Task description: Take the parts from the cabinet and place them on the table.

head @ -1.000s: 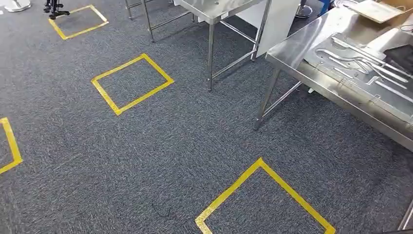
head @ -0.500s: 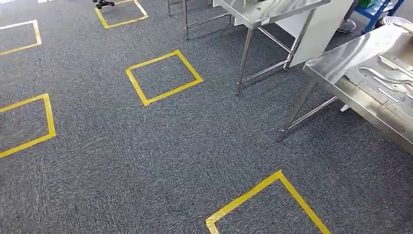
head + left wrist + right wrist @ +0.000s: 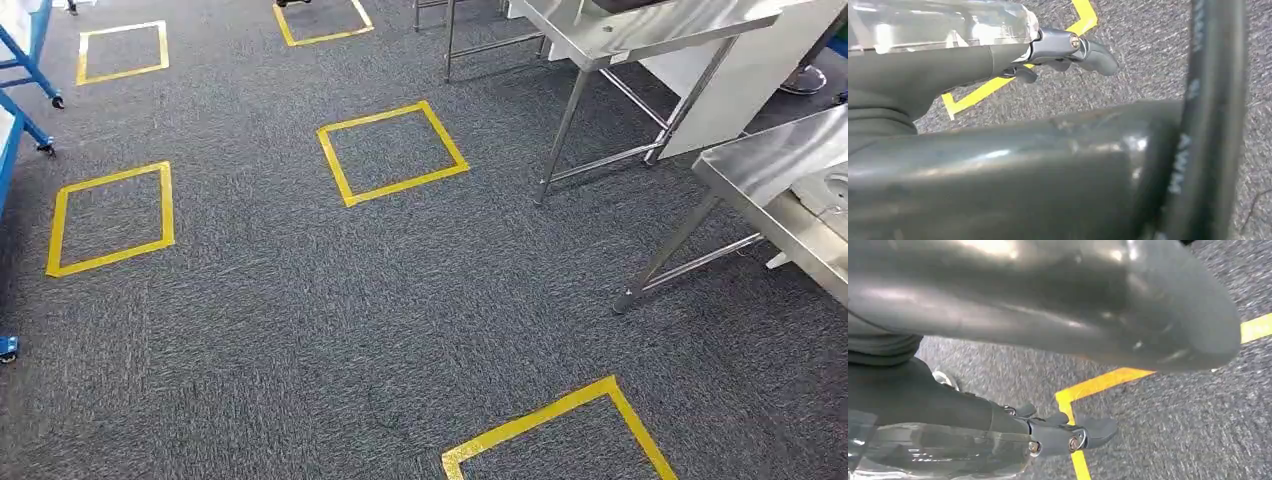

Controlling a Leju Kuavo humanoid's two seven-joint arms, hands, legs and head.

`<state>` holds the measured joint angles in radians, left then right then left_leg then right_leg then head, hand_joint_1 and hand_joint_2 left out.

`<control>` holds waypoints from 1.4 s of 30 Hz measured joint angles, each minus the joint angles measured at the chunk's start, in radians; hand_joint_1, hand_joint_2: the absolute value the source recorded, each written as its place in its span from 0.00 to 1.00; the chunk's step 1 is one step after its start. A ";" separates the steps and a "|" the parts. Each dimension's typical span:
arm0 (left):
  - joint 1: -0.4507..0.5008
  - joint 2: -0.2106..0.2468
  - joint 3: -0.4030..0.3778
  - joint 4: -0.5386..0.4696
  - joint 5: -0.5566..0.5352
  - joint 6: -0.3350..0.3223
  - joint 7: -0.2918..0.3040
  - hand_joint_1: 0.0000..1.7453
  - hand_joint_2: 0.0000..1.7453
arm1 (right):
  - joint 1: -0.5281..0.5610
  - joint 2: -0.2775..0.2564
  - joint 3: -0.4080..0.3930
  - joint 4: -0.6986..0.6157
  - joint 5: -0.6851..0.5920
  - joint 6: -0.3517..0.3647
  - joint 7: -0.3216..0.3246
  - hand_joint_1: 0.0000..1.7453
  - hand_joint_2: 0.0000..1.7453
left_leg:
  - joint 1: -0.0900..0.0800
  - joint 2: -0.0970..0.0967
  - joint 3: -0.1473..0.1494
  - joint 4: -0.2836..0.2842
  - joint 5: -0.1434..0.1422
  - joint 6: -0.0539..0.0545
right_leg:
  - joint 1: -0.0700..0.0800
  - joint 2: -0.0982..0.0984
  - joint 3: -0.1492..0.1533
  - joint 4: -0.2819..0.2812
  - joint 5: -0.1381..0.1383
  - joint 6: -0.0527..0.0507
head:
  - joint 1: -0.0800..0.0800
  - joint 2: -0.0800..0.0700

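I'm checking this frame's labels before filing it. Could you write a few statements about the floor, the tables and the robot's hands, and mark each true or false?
1. Yellow tape squares mark the grey carpet. True.
2. The left hand holds a metal part. False: it hangs over the carpet with nothing in it.
3. Steel tables stand on the right of the head view. True.
4. The right hand rests on a table. False: it hangs above the carpet, near a yellow tape corner.
5. A blue frame on castors stands at the left edge of the head view. True.
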<state>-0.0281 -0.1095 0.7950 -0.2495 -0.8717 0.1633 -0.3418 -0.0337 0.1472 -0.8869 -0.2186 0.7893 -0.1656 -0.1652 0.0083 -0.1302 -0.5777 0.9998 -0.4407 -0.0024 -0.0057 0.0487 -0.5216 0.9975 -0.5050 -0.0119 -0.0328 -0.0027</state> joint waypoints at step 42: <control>0.006 0.008 0.059 -0.013 -0.075 0.001 0.025 0.00 0.00 | 0.007 0.005 0.002 0.004 0.082 0.036 0.021 0.00 0.00 | 0.008 0.140 -0.035 0.132 -0.055 -0.024 | -0.001 -0.127 0.005 0.004 -0.010 -0.017 | 0.000 0.000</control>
<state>-0.0225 -0.1019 0.8537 -0.2621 -0.9464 0.1640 -0.3170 -0.0266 0.1526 -0.8846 -0.2148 0.8713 -0.1293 -0.1442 0.0167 0.0098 -0.6128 1.1314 -0.4956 -0.0262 -0.0069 -0.0788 -0.5162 1.0012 -0.5154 -0.0291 -0.0332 -0.0027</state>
